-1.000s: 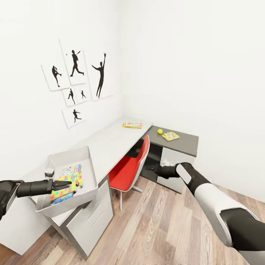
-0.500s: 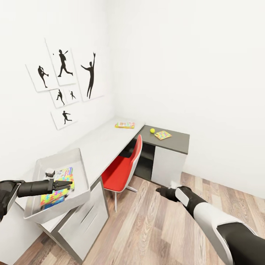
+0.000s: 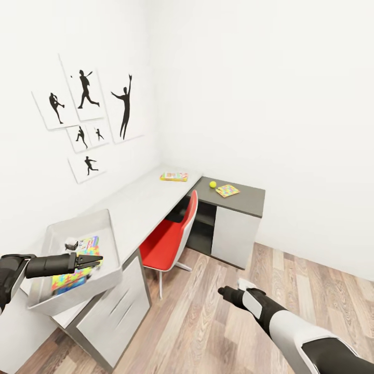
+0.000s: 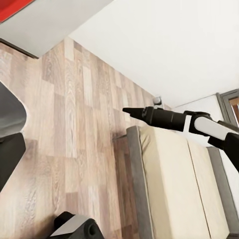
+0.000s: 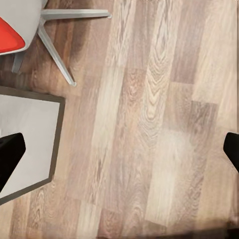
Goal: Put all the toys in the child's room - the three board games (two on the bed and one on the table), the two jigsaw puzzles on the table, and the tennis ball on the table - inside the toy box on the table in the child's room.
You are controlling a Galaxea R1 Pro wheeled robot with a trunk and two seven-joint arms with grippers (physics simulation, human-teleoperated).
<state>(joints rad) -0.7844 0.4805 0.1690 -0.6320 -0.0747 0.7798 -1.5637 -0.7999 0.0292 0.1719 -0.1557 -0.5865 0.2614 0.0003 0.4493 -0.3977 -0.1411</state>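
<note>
Left pincer (image 3: 93, 259), fingers spread apart and empty, hovers over grey rectangular toy box (image 3: 111, 244) containing colourful jigsaw puzzle (image 3: 78, 262) on white worktop (image 3: 140, 202); right pincer (image 3: 223, 292), fingers spread apart, hangs above wooden floor (image 3: 208, 332); yellow tennis ball (image 3: 213, 184) sits on dark worktop section.

Left arm (image 3: 31, 266) stretched level across the body, left gripper (image 3: 92, 259) with jaws spread wide, right arm (image 3: 291, 332) reaching forward and down, right gripper (image 3: 223, 292) with jaws spread wide
</note>
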